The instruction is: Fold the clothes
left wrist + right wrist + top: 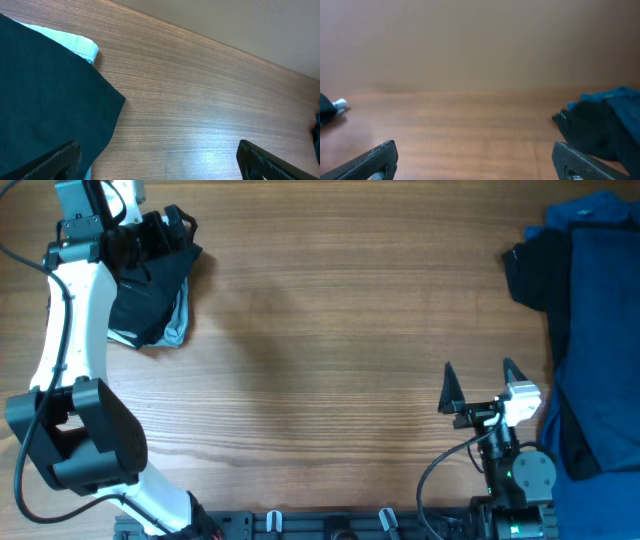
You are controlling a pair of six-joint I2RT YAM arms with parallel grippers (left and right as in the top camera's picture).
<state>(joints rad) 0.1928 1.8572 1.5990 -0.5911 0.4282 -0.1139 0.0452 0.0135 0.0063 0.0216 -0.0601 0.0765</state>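
A folded black garment (148, 292) lies at the table's far left with a light-blue piece (178, 320) showing under its edge. My left gripper (170, 238) hovers open over its far end; in the left wrist view the black garment (45, 95) fills the left side, the light-blue piece (75, 45) peeks out behind it, and the left gripper (160, 167) has bare wood between its fingers. More clothes, dark blue (595, 310) and black (530, 270), are piled at the right edge. My right gripper (479, 375) stands open near the front, left of that pile, holding nothing (476, 165).
The wooden table (330, 330) stretches between the two lots of clothes. The right arm's base and cable (515, 475) sit at the front edge. The right wrist view shows the pile of black and blue clothes (620, 100) ahead on the right.
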